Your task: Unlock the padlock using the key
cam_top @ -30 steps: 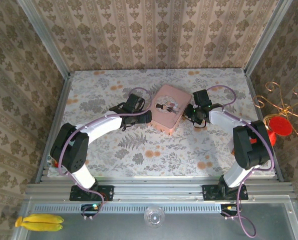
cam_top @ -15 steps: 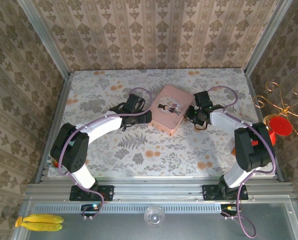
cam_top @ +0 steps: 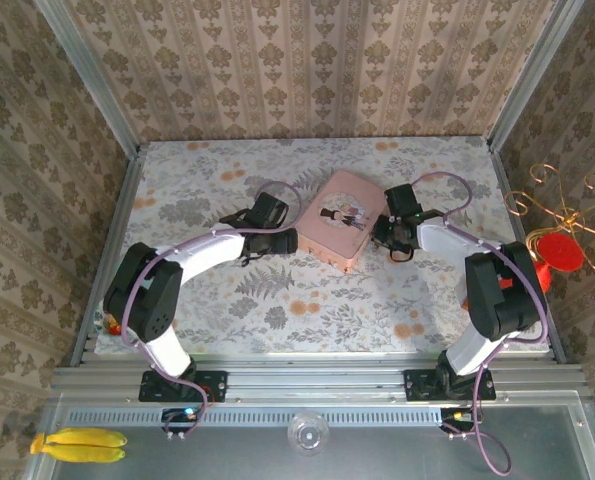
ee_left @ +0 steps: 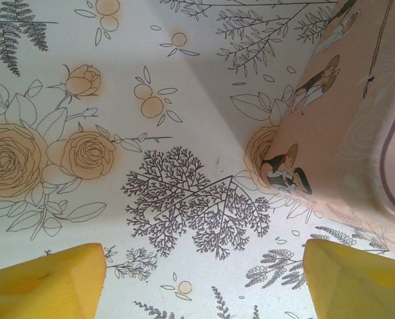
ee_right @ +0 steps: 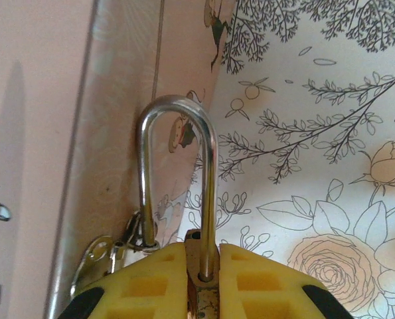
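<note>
The padlock [ee_right: 194,260] is a small brass body with a silvery shackle [ee_right: 210,166] standing up from it. My right gripper [ee_right: 204,247] is shut on the body, right beside the pink tin [ee_right: 44,133]. The shackle's left leg stands outside the body and carries a small ring. The silvery key [ee_right: 97,252] hangs from that ring against the tin's side. From above, the right gripper [cam_top: 385,232] sits at the tin's [cam_top: 339,218] right edge. My left gripper [cam_top: 283,240] lies at the tin's left side, open and empty [ee_left: 204,279].
The pink tin [ee_left: 356,119] rests on the flowered tablecloth [cam_top: 277,290] mid-table, between both arms. A red cup and gold wire stand [cam_top: 559,250] sit inside the right wall. Patterned walls close in the back and sides.
The pink tin has shifted and turned slightly toward the back right. My left gripper has drawn back a little to the left of it. The right gripper has barely moved.
</note>
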Controlling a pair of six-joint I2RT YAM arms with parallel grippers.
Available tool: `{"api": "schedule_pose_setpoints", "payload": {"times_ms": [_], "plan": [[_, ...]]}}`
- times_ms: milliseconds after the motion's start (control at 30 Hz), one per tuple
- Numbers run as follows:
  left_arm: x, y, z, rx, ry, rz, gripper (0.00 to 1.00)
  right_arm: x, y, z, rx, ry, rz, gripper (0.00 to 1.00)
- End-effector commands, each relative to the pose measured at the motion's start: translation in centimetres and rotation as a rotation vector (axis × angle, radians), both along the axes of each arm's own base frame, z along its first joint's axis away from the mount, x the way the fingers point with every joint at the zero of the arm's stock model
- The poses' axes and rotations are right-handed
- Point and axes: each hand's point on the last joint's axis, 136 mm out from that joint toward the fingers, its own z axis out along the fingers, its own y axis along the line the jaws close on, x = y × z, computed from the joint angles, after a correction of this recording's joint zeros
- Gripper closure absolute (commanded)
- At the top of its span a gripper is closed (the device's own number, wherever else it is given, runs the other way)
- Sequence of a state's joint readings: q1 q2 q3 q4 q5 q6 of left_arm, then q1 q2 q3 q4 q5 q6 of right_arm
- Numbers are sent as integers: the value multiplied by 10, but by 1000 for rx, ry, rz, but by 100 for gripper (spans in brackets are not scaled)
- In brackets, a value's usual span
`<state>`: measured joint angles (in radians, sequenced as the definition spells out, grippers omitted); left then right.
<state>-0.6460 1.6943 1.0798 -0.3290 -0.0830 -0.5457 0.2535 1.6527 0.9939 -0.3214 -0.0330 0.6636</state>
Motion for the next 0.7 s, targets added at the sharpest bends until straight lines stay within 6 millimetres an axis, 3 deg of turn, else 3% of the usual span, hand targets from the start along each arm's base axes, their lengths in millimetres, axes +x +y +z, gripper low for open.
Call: {"api": "schedule_pose_setpoints", "payload": {"times_ms": [0,267,400,500,667], "plan": [[-2,12,12,-4,-25,18,21,9,21,11,11,-44,60,86],[2,48,52,-33,-130,74,20,14,87,34,37,-100,197,88],[4,60,57,-25,-143,76,18,12,117,34,55,-96,249,88],[4,60,53,-24,-125,63,18,11,127,30,58,-85,270,88],[5,55,45,-25,-97,44,18,3,128,20,63,-48,292,88]]}}
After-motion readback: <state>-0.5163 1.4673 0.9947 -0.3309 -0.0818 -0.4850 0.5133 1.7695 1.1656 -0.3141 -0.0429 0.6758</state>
